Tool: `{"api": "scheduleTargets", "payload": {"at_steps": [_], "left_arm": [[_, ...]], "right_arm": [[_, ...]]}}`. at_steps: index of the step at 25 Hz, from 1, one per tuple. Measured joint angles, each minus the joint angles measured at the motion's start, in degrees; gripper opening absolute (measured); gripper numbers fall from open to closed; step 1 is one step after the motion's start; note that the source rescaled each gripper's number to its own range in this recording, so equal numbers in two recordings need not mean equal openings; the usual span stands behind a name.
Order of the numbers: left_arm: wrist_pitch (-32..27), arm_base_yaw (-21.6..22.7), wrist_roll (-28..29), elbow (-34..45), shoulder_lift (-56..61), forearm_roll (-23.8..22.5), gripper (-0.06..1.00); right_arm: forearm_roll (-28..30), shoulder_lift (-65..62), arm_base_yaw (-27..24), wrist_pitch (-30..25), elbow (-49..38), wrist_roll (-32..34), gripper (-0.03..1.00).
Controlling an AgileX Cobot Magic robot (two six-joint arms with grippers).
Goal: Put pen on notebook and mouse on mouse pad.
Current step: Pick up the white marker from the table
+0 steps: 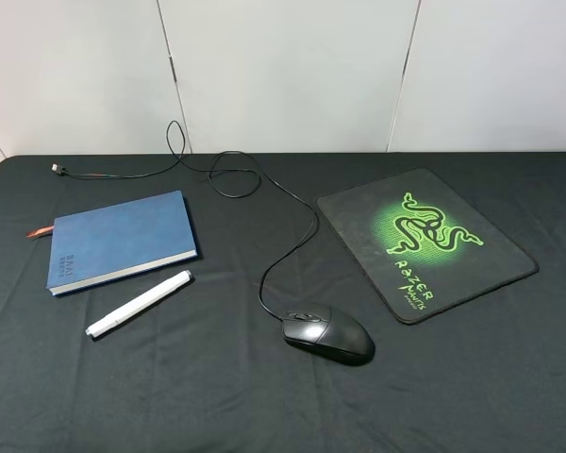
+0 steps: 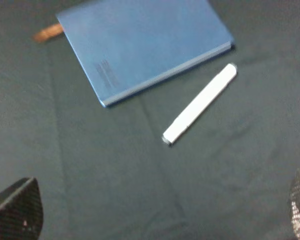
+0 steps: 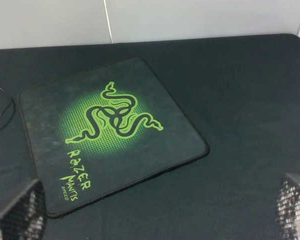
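The blue notebook (image 1: 121, 241) lies flat at the left of the table, and the white pen (image 1: 139, 304) lies on the cloth just in front of it, apart from it. At centre front the black mouse (image 1: 327, 333) sits on the cloth, left of the Razer mouse pad (image 1: 424, 241) and off it. Neither gripper shows in the exterior view. My left gripper (image 2: 165, 200) hangs open above the cloth, short of the pen (image 2: 200, 104) and notebook (image 2: 145, 45). My right gripper (image 3: 157, 210) is open and empty over the near edge of the mouse pad (image 3: 110, 132).
The mouse's thin black cable (image 1: 292, 236) loops back across the table to a plug (image 1: 57, 169) at the far left. A reddish ribbon bookmark (image 1: 40, 231) sticks out of the notebook. White wall panels stand behind the black tablecloth (image 1: 264, 406).
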State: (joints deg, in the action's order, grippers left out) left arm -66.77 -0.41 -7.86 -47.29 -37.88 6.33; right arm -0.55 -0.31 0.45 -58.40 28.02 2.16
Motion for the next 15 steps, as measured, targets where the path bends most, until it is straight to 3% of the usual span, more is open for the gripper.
{"api": "scheduleTargets", "payload": {"at_steps": [5,15], "left_arm": [[0.55,-1.27,-2.61,0.0,-12.85,2.39,0.98],[9.27,-13.04,-3.04,-0.06,-35.82,0.64,0.98]], "right_arm": [[0.0,0.0,0.0,0.0,0.0,0.0,1.0],[0.0,0.0,0.0,0.0,0.0,0.0,1.0]]}}
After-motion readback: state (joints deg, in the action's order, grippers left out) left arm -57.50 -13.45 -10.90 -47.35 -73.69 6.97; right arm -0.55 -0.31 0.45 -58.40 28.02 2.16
